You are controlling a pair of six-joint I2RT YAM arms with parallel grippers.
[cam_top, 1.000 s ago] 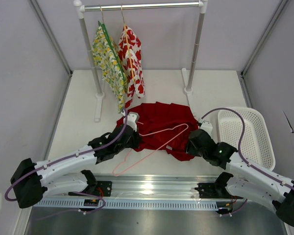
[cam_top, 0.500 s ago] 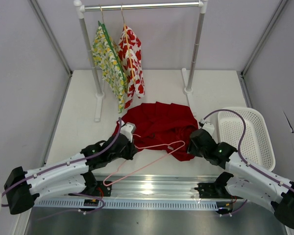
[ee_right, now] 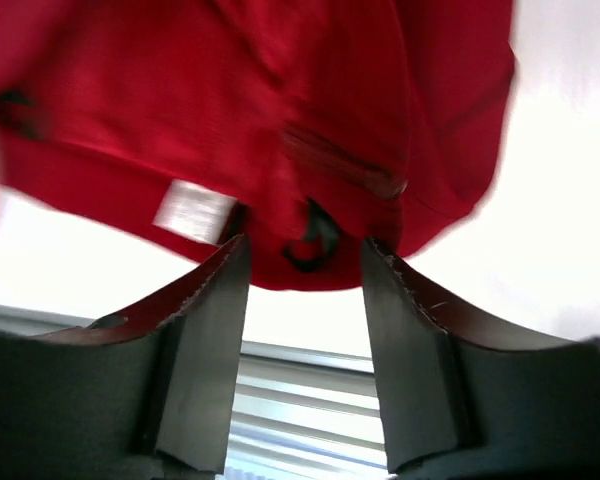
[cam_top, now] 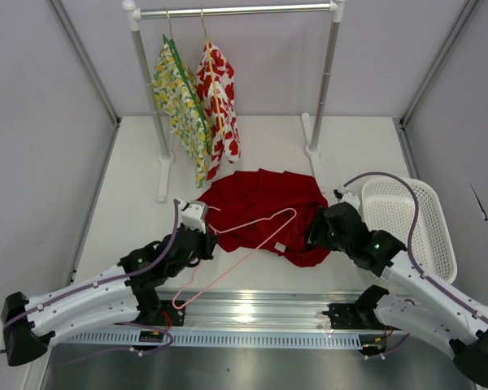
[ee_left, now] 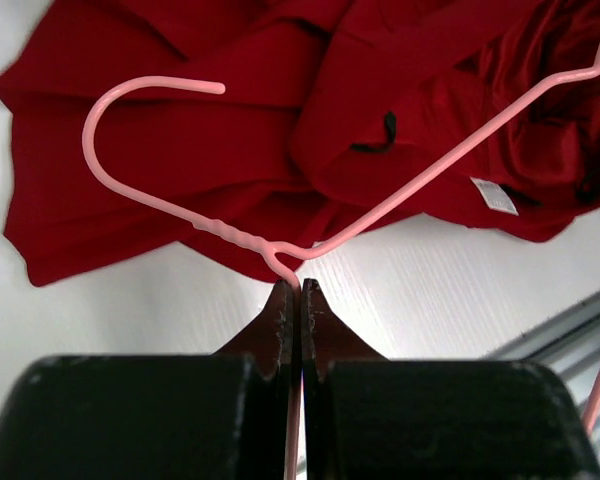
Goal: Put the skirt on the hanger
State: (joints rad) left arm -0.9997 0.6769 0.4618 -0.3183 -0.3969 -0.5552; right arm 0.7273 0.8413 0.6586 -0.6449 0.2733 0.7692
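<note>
Item 1: skirt point(cam_top: 264, 203). 1 plain deep-red cloth garment, crumpled flat on the white table point(cam_top: 268, 138). A small white label point(ee_right: 190, 210) shows at its near hem.

Item 2: hanger point(ee_left: 242, 236). 1 thin pale pink wire piece. Its hook and 1 shoulder lie over the skirt's near-left part; the rest runs off the skirt's near edge across the table. The skirt is not threaded on it.

Item 3: left gripper point(ee_left: 292, 290). Just off the skirt's near-left edge, jaws pressed together on the hanger wire right below the twisted neck.

Item 4: right gripper point(ee_right: 302, 245). At the skirt's near-right hem, jaws standing apart with nothing pinched; the hem shows between the fingertips.

Item 5: garment rack point(cam_top: 329, 81). Behind the skirt, carrying 2 pieces behind-left of it: yellow-green floral garment point(cam_top: 179, 101) and white garment with red flowers point(cam_top: 218, 97).

Item 6: white basket point(cam_top: 431, 236). Near the skirt's right side.
</note>
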